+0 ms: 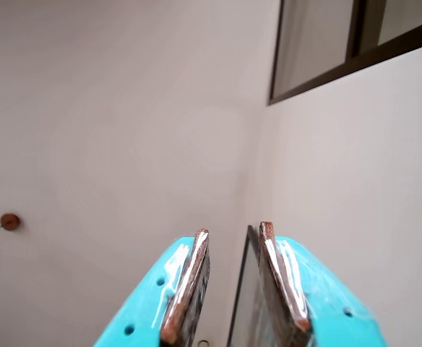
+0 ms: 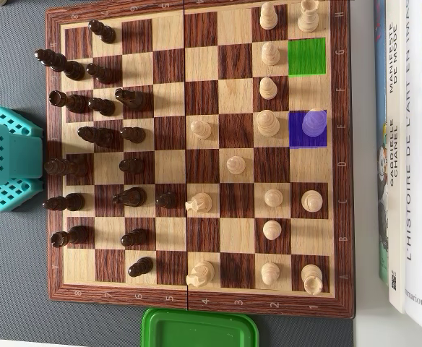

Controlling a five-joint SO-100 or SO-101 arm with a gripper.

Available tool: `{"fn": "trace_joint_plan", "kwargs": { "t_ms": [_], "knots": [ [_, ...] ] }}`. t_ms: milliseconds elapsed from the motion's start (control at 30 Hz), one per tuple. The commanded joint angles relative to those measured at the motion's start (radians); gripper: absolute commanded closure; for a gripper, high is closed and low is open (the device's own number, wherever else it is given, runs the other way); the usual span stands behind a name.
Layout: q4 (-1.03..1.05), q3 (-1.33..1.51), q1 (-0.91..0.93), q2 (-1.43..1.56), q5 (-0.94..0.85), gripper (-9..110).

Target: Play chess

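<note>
The overhead view shows a wooden chessboard with dark pieces massed on its left half and light pieces on its right half. One square near the top right is tinted green and is empty. A square two rows below it is tinted blue and holds a light piece. A teal part of the arm sits off the board's left edge. In the wrist view my gripper points up at a pale wall, open, with nothing between its teal fingers.
A green plastic lid lies just below the board. Books are stacked along its right side. The wrist view shows a dark window frame at the top right and a small brown knob on the wall at left.
</note>
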Motion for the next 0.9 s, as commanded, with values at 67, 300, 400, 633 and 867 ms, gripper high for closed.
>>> {"fn": "trace_joint_plan", "kwargs": {
  "t_ms": [67, 300, 400, 633, 867],
  "knots": [
    [0.000, 0.020, 0.005, -0.011, -0.003, 90],
    [0.000, 0.020, -0.003, -0.011, -0.002, 90],
    [0.000, 0.020, -0.003, -0.011, -0.005, 90],
    [0.005, 0.018, 0.006, -0.011, -0.006, 90],
    [0.094, -0.023, 0.029, -0.011, -0.008, 90]
  ]
}}
